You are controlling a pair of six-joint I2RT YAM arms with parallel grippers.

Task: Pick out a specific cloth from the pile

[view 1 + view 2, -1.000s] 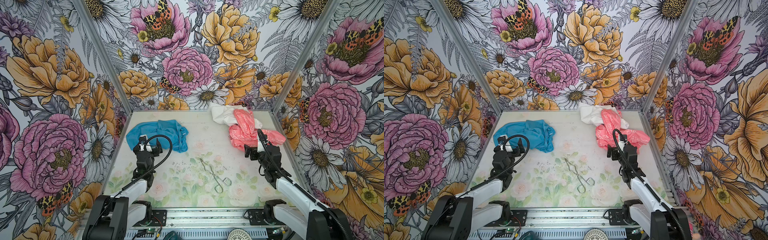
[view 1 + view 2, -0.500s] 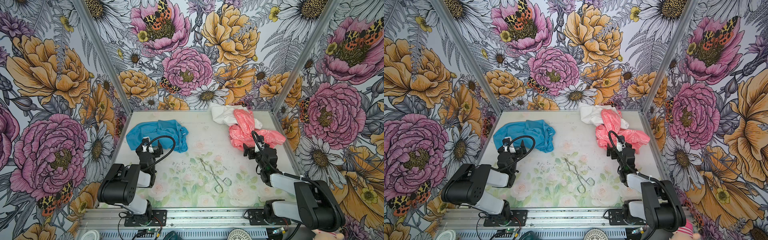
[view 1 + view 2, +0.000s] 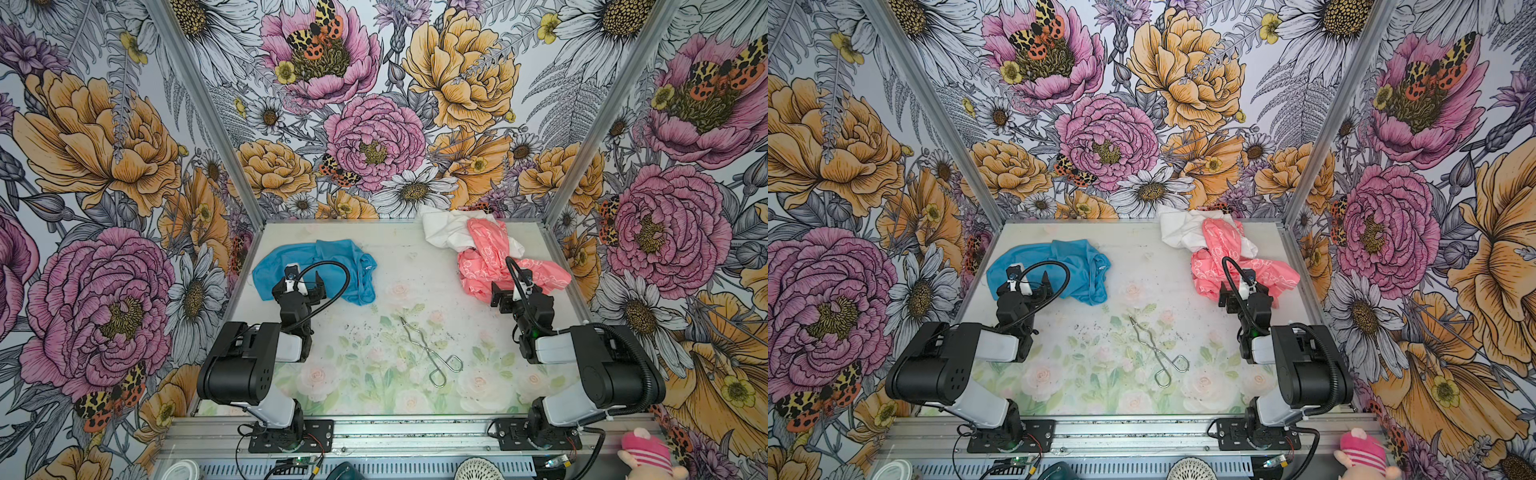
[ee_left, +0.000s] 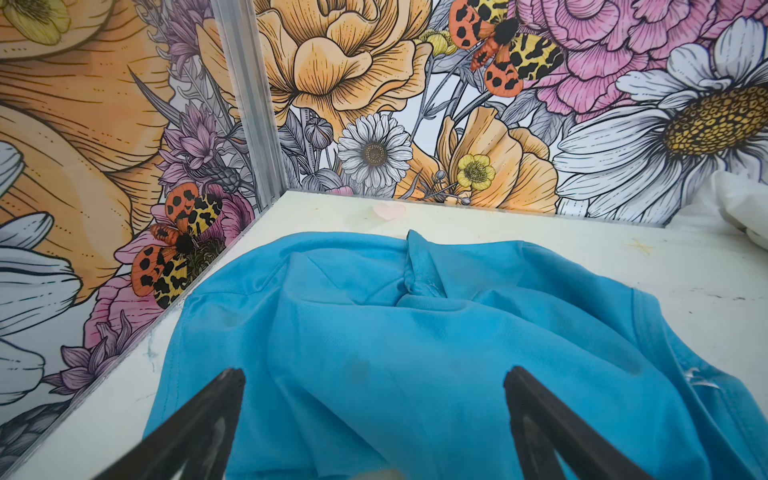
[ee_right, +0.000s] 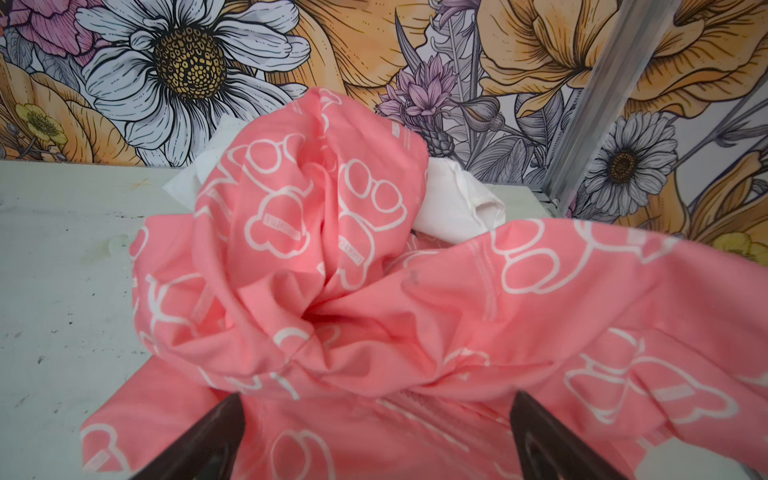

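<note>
Lying spread at the desk's [image 3: 386, 266] far left: plain sky-blue thin fabric cloth [image 3: 328, 266], long axis running across, well apart from the pink-and-white pile [image 3: 482, 249]. Hovering just before it, nearer: left tool [image 3: 300, 283], released. Facing the pile: right tool [image 5: 374, 440], released.

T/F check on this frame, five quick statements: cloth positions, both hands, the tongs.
1. The blue cloth lies apart from the pink cloth and white cloth. True.
2. The left hand is shut on the blue cloth. False: its jaws stand open, holding nothing.
3. Metal tongs lie on the table between the arms. True.
4. The right hand holds the white cloth. False: it is open, facing the pink cloth.
5. The white cloth lies on top of the pink one. False: pink drapes over white.
</note>
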